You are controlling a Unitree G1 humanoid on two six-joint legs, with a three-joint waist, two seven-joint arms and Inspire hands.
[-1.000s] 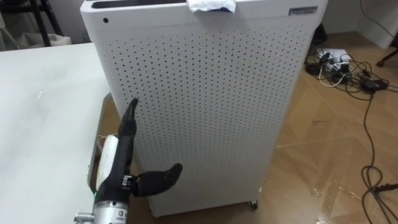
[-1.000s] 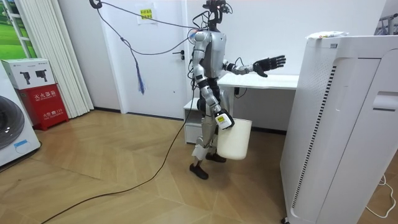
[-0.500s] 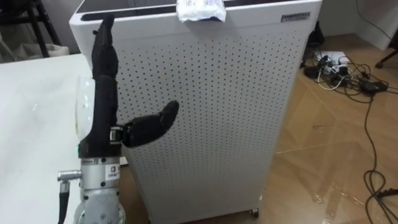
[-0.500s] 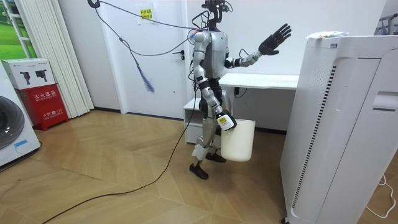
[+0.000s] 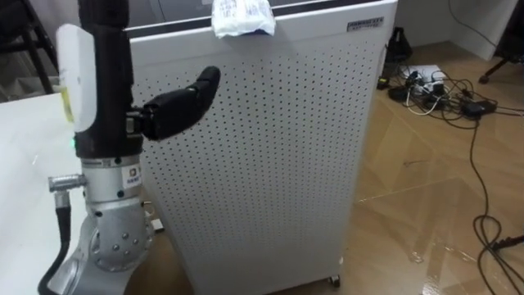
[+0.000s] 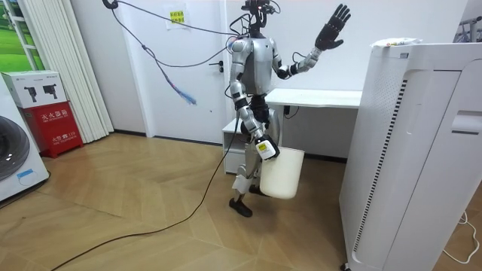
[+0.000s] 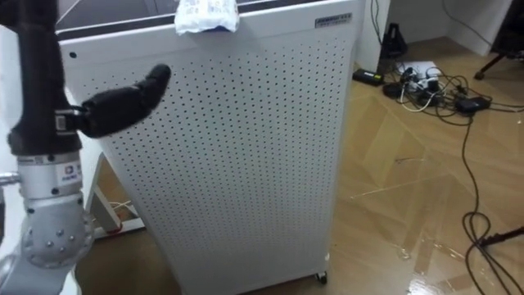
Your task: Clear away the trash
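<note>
A crumpled white wrapper [image 5: 241, 16] lies on the front top edge of a tall white perforated cabinet [image 5: 270, 164], also seen as the wrapper [image 6: 397, 42] in the room view. My left hand [image 5: 102, 82] is raised upright to the left of the cabinet, open, thumb pointing toward the wrapper and holding nothing. In the room view this left hand [image 6: 332, 26] is held at about head height with its fingers spread. My right hand [image 6: 263, 149] hangs at my side, shut on the rim of a white bin [image 6: 282, 173]. I stand at the end of the table, facing the cabinet.
A white table [image 6: 316, 96] stands against the wall, its top [image 5: 24, 164] at my left. Tangled cables and a power strip [image 5: 442, 86] lie on the wooden floor to the right of the cabinet. A red box [image 6: 53, 124] stands at the room view's left.
My left arm has swung up from table height to about head height, hand still open. The bin at my right side has swung slightly. The eye view has shifted.
</note>
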